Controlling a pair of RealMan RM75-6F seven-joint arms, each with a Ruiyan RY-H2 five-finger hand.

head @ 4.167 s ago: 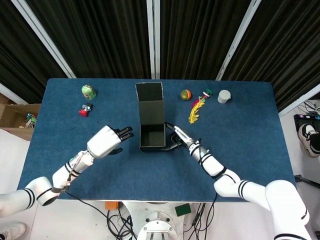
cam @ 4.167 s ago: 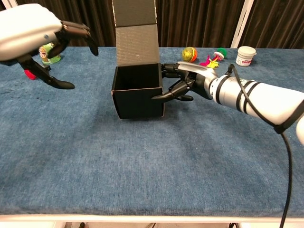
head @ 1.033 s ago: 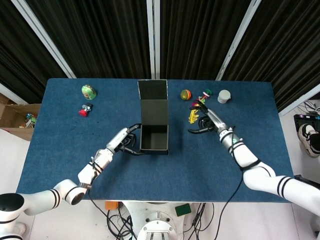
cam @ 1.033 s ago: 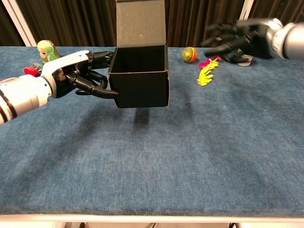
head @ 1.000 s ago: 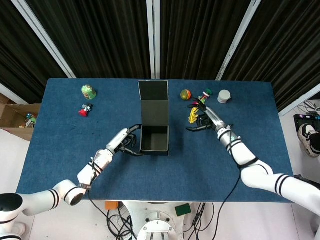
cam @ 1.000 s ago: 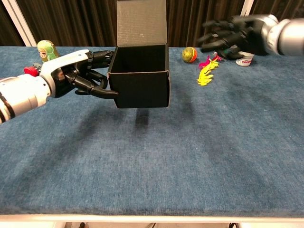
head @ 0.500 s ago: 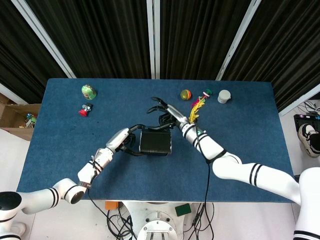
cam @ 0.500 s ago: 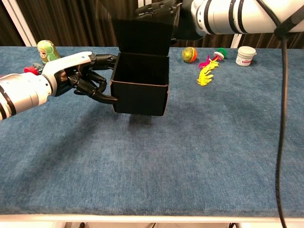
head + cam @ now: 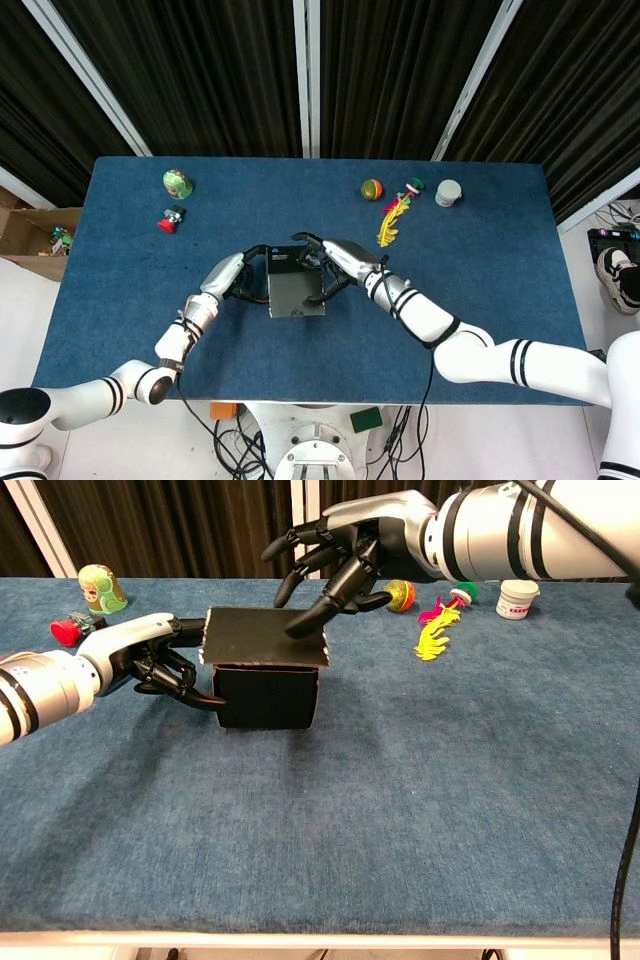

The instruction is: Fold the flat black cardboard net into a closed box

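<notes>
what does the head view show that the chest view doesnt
Only the head view shows the whole blue table from above, its four edges, and both arms back to the robot's body.

Only the chest view shows the box's black front wall, with the lid overhanging it a little, and the right hand's fingertip pressing down on the lid.

Both show the lid down on the box, the left hand against the box's left side, the green doll, red toy, ball, yellow feather toy and white cup.
</notes>
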